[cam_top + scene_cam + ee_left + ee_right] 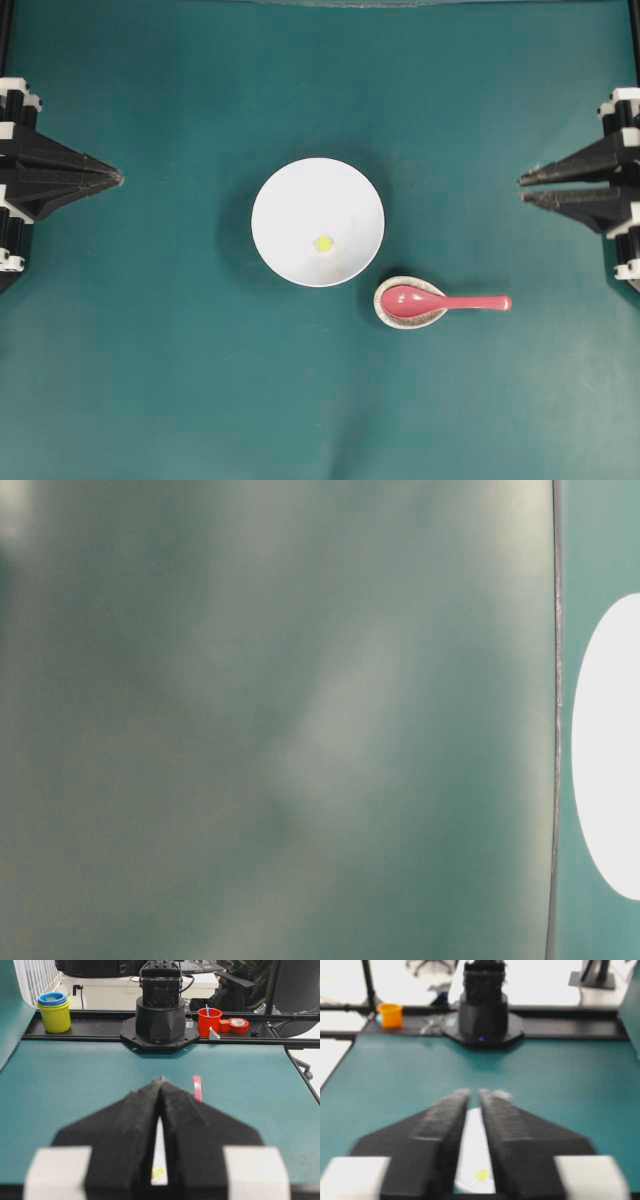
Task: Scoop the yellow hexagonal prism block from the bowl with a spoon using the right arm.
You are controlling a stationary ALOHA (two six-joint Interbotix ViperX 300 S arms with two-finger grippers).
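So the right gripper point(521, 189) is parked at the right edge of the teal table point(150, 380), jaws parted a bit with a narrow gap at the tips and nothing in them. Nearest to it, off toward the middle and a little lower, the pink-red spoon point(445, 301) lies with its handle pointing back at the gripper and its scoop resting in a small speckled dish point(384, 311). Just past that sits the white bowl point(300, 200), the yellow hexagonal prism block point(323, 243) inside. Well beyond, the left gripper point(118, 178) is pinched closed, empty.
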